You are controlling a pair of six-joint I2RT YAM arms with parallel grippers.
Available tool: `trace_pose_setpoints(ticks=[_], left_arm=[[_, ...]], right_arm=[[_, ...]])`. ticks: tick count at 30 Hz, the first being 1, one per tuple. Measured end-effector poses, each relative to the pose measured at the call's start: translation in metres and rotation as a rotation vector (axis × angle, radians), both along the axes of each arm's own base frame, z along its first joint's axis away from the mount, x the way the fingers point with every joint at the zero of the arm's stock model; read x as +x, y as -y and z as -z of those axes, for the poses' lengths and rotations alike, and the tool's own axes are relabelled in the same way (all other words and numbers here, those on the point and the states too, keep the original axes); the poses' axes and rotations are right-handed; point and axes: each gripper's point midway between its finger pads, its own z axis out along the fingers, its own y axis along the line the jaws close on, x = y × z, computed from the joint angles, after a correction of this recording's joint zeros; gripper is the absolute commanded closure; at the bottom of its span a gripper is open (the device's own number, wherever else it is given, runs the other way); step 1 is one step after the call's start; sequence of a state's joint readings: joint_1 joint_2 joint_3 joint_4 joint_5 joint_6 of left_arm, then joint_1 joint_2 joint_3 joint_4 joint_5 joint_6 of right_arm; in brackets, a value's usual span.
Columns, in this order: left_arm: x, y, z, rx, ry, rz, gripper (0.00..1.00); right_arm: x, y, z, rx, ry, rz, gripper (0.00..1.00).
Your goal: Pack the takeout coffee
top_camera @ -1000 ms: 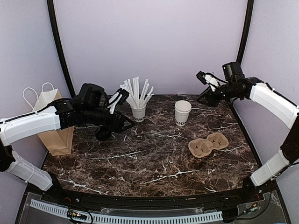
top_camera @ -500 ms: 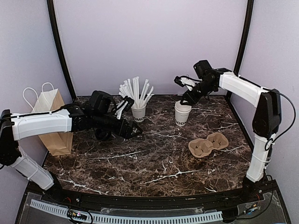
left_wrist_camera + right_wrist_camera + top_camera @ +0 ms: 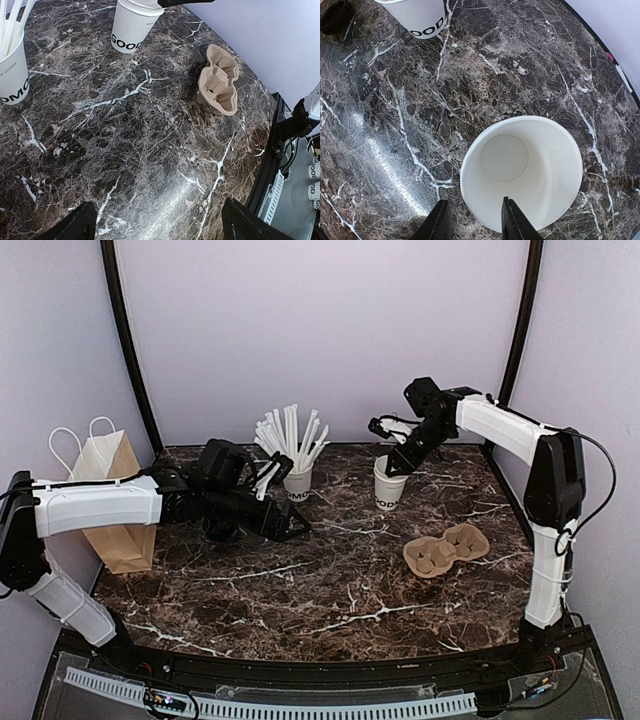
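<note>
ok so the small white paper cup with dark lettering (image 3: 388,495) is sitting upright at the back right of the dark marble tabletop (image 3: 330,590), top open and empty inside. the right gripper (image 3: 474,202) is down over its near rim, one finger inside the cup and the other outside, jaws partway apart and not pinching the wall as far as i can see. the round black plastic lid (image 3: 335,15) lies on the marble by itself, near the white cup full of white straws (image 3: 297,478). left gripper (image 3: 160,227) hovers low over bare marble with jaws spread wide, nothing in them. brown pulp cup carrier (image 3: 445,548) sits in front of the open cup, not touching it, and a brown paper bag with white handles (image 3: 112,502) stands at the left edge
</note>
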State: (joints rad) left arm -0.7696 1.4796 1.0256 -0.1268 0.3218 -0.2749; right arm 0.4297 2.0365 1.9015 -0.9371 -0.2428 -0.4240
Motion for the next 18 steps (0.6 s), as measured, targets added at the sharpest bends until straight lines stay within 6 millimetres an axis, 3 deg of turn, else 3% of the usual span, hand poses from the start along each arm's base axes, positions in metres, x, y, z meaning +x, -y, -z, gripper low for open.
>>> trace_pose_setpoints(ticks=[18], left_arm=[[-0.006,0.006,0.007,0.007,-0.022,0.017,0.12]], right_arm=[[-0.004,-0.002,0.018,-0.036,-0.047,-0.025,0.85]])
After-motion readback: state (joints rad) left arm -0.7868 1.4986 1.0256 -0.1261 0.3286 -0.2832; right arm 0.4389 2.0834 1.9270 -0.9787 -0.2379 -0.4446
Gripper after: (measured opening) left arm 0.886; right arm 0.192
